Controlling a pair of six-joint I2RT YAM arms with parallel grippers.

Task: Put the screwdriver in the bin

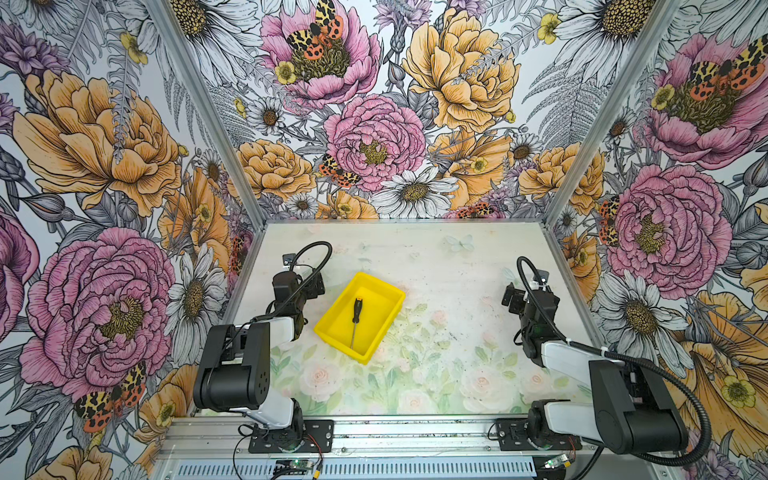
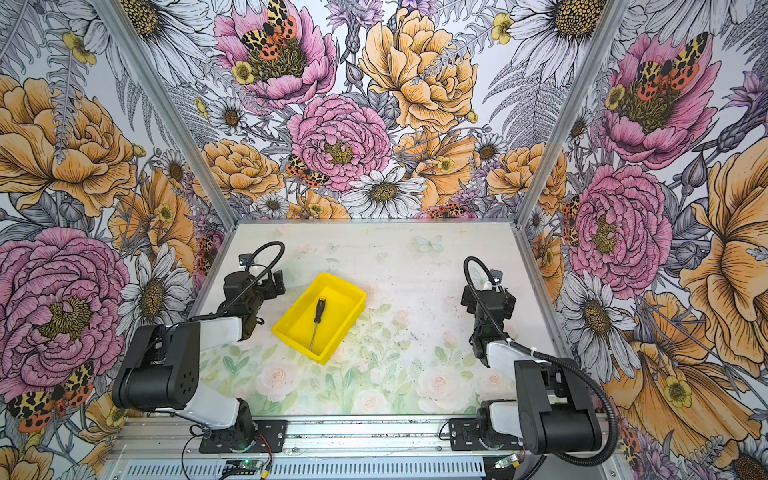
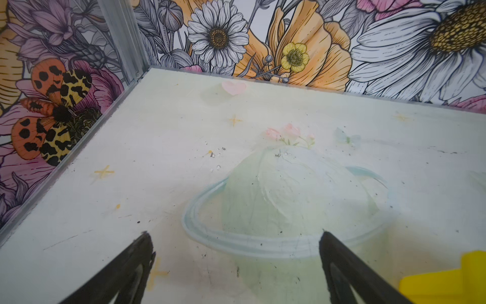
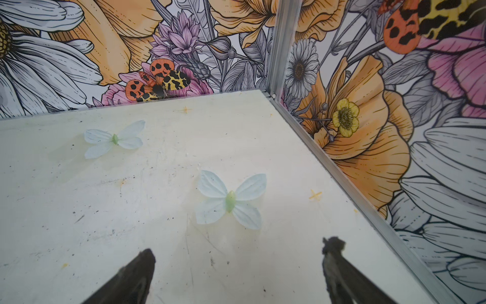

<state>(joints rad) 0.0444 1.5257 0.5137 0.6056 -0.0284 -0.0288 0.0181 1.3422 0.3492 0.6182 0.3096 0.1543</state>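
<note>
The task is judged complete as far as can be seen. The screwdriver (image 1: 355, 322) lies flat inside the bin (image 1: 376, 309), with its black handle toward the far edge of the bench (image 1: 436, 266) and its thin shaft pointed toward the near edge. It is contained wholly within the yellow walls in both top views. The bin is set askew on the bench, left of the middle and closer to the left edge than to the right. Nothing of the task itself appears to be left, though a parking of the arms may be called for.

In the left wrist view the left fingers (image 3: 126, 273) are seen spread wide, with only bare bench between them. Nothing is held or touched, and a corner of the bin is glimpsed off to one side. The right fingers (image 4: 339, 268) are likewise spread wide and nothing is gripped. Only bench surface and a pale butterfly motif (image 4: 230, 200) are seen ahead of them.

In both top views the left fingers are placed near the bin's left side but apart from it. The right fingers are placed well apart from it, toward the bench's right edge.
</note>
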